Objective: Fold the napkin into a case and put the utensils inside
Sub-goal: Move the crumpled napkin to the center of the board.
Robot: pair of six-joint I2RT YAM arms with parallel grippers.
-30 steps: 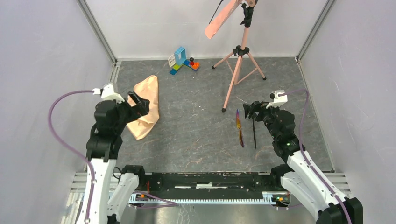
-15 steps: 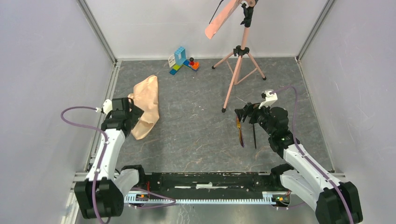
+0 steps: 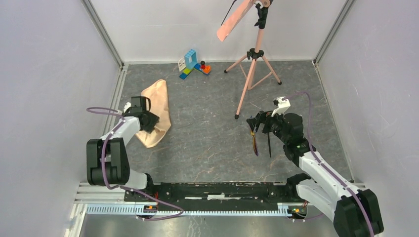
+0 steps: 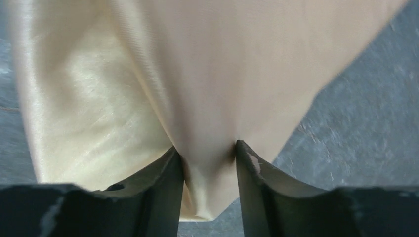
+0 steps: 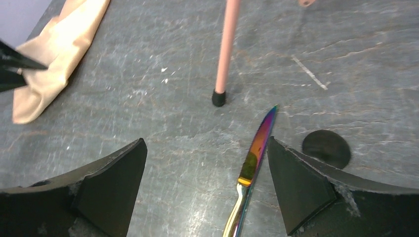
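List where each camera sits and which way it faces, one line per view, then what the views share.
Top external: above and behind the bases, looking down on the table; both arms, left gripper and right gripper show.
Left wrist: on the left arm, looking along its fingers, which pinch a fold of the napkin.
Right wrist: on the right arm, looking forward and down between its open fingers at the knife and a tripod leg.
Shared: napkin in all three; knife in top and right wrist.

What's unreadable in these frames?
- Top view: the napkin's left middle part, under the left gripper.
- Right wrist view: the knife's handle, cut off at the bottom edge; the black utensil's shaft, behind a finger of the right gripper.
- Top view: the toy blocks, too small for detail.
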